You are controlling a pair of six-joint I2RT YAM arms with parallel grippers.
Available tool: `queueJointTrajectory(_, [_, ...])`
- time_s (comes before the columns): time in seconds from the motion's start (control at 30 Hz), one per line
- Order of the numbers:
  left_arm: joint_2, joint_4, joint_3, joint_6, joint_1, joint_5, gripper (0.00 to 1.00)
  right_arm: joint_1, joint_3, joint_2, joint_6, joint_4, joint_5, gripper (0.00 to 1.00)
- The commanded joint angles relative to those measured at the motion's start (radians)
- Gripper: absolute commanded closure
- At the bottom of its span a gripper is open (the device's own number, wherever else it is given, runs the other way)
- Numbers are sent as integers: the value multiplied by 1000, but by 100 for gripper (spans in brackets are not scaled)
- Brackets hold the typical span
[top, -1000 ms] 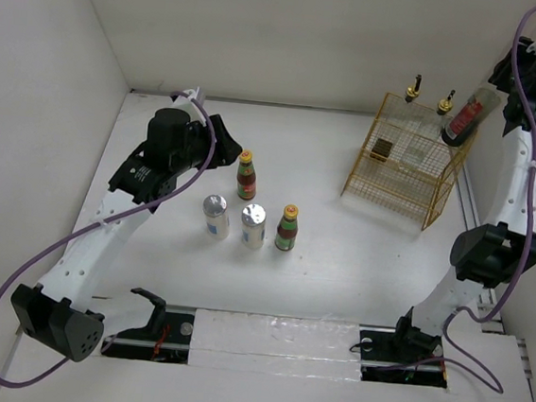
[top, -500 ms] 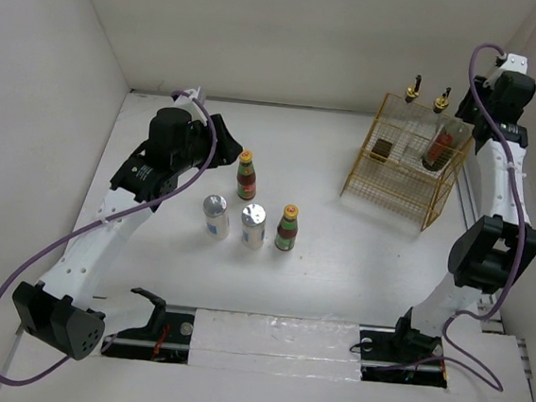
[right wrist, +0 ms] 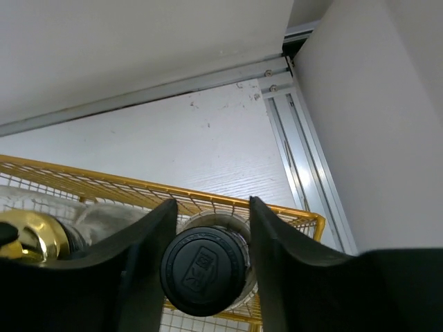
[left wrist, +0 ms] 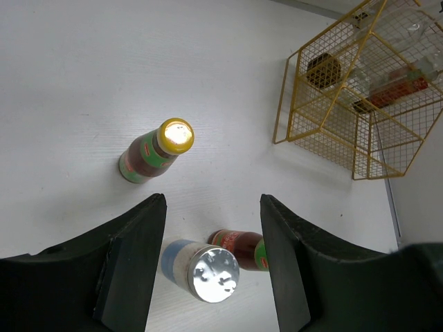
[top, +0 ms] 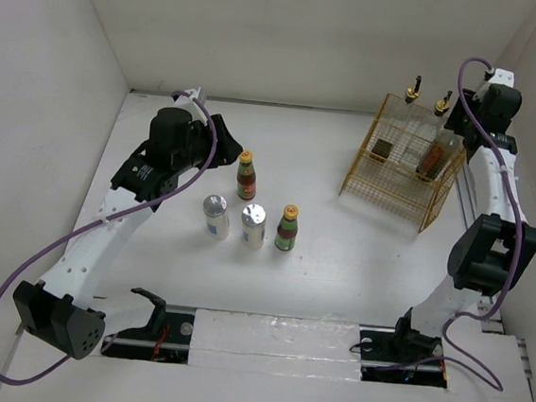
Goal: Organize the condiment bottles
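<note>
left gripper (left wrist: 211, 207) wide, blunt black fingers apart, nothing between. beneath it, upright on matte white table (top: 339, 255): rear sauce bottle (top: 246, 175), front sauce bottle (top: 287, 228), both yellow-capped; left shaker (top: 215, 216), right shaker (top: 252, 226), white cylinders, shiny silver tops. right gripper (right wrist: 211, 207) over yellow wire basket (top: 362, 158), fingers flanking jar (right wrist: 203, 271) with round black lid, in basket; clamped or loose, cannot tell. glass bottle (top: 414, 88), second glass bottle (top: 442, 102) in basket, gold pourers above rim.

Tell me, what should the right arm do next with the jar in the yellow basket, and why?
Probably open the right tool wider, then lift straight up. The black-lidded jar sits between its fingers, already down inside the yellow basket beside a gold-topped bottle. Whether it rests on the basket floor isn't visible, so release gently.
</note>
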Motion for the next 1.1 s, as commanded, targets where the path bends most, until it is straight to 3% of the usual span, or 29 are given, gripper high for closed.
queueJointTrajectory(0.0, [0, 35, 34, 7, -2, 5, 48, 11, 10, -73, 11, 108, 21, 47])
queueJointTrajectory(0.07, [0, 35, 34, 7, -2, 5, 48, 11, 33, -82, 11, 94, 32, 37])
queueJointTrajectory(0.3, [0, 26, 43, 7, -2, -14, 46, 11, 94, -183, 11, 63, 78, 30])
queueJointTrajectory(0.33, [0, 26, 43, 7, -2, -27, 46, 20, 94, -203, 11, 63, 88, 34])
queueJointTrajectory(0.37, [0, 15, 52, 7, -2, -42, 46, 41, 85, -226, 11, 78, 88, 44])
queueJointTrajectory(0.4, [0, 15, 52, 7, -2, -51, 54, 60, 50, -276, 20, 88, 88, 72])
queueJointTrajectory(0.47, [0, -5, 75, 7, -2, -86, 74, 156, 4, -324, 20, 106, 73, 94])
queueJointTrajectory(0.53, [0, -32, 102, 7, -2, -120, 100, 253, -65, -358, 20, 115, 49, 100])
queueJointTrajectory(0.63, [9, -58, 179, 7, -2, -175, 100, 490, -128, -354, 20, 115, -2, 99])
queueJointTrajectory(0.73, [9, -94, 242, 16, -2, -228, 80, 682, -138, -312, 20, 124, -94, 80])
queueJointTrajectory(0.77, [9, -106, 242, 16, -2, -241, 73, 718, -138, -279, 5, 125, -123, 56])
queueJointTrajectory(0.8, [-2, -121, 242, 6, -2, -273, 65, 750, -138, -260, 4, 125, -161, 44])
queueJointTrajectory(0.87, [-17, -131, 242, -16, -2, -289, 64, 831, -127, -195, -14, 125, -191, 24])
queueJointTrajectory(1.07, [-123, -140, 163, -68, 7, -289, 58, 962, -16, -12, -71, 60, -165, 11])
